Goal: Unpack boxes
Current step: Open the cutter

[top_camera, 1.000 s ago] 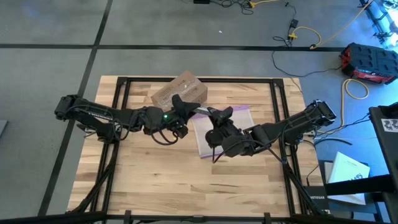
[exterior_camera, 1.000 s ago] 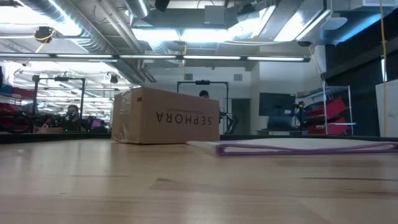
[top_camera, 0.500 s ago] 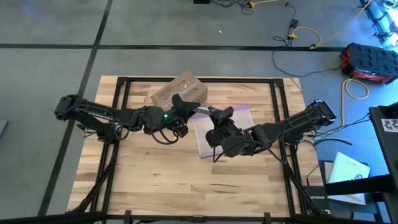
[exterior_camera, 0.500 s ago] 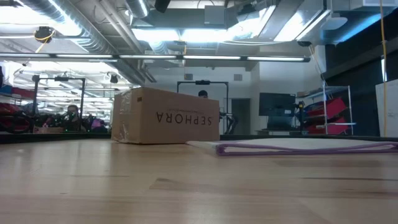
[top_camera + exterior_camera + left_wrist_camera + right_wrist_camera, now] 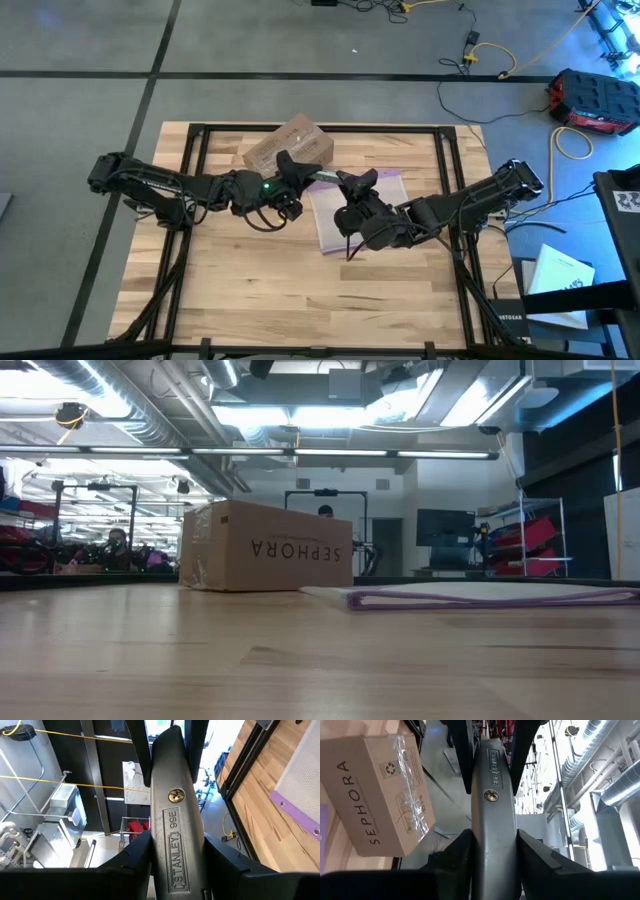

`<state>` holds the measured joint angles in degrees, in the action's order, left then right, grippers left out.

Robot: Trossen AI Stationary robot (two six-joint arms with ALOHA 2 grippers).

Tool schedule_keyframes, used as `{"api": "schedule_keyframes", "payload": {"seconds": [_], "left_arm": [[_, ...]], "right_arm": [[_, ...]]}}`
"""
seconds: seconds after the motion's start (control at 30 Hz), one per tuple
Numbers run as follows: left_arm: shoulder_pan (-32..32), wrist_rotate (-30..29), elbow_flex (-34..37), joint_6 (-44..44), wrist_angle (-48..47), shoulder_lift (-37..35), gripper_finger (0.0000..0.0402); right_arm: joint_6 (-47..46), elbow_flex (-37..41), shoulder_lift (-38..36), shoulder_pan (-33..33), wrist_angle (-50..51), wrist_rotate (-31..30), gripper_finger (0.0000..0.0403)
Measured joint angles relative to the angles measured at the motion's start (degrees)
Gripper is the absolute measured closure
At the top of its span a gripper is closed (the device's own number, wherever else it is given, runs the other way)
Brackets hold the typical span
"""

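Wooden table near half bare; box by far edge; both jaws clamp grey knife.

I've got both arms reaching in toward table center, left gripper and right gripper near each other, each clamped on something, wrists raised.
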<state>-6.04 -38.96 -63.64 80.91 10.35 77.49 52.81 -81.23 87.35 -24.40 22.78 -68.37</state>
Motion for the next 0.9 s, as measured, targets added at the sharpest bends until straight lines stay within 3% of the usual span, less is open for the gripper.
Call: {"api": "schedule_keyframes", "payload": {"seconds": [0.27, 0.3, 0.4, 0.5, 0.9], "left_arm": [[0.1, -2.1, 0.1, 0.4, 2.8, 0.0, 0.028], [0.1, -2.2, 0.0, 0.5, 3.0, 0.0, 0.028], [0.6, -13.2, 0.4, 0.5, 1.1, -0.8, 0.0281], [1.6, -15.2, 0.1, 0.2, 1.5, -0.7, 0.0281], [2.8, -12.8, 0.2, 0.4, 2.1, -0.9, 0.0281]], "right_arm": [[0.1, 0.0, -2.8, 2.6, -1.0, 5.7, 0.0294], [0.1, 0.0, -3.4, 3.0, -1.6, 6.6, 0.0286], [-0.4, -0.1, -4.6, 3.5, -2.8, 3.0, 0.0229], [-0.7, -0.1, -4.6, 3.5, -3.0, 3.6, 0.0189], [-1.4, 0.1, -5.1, 3.8, -6.1, 13.2, 0.0172]]}}
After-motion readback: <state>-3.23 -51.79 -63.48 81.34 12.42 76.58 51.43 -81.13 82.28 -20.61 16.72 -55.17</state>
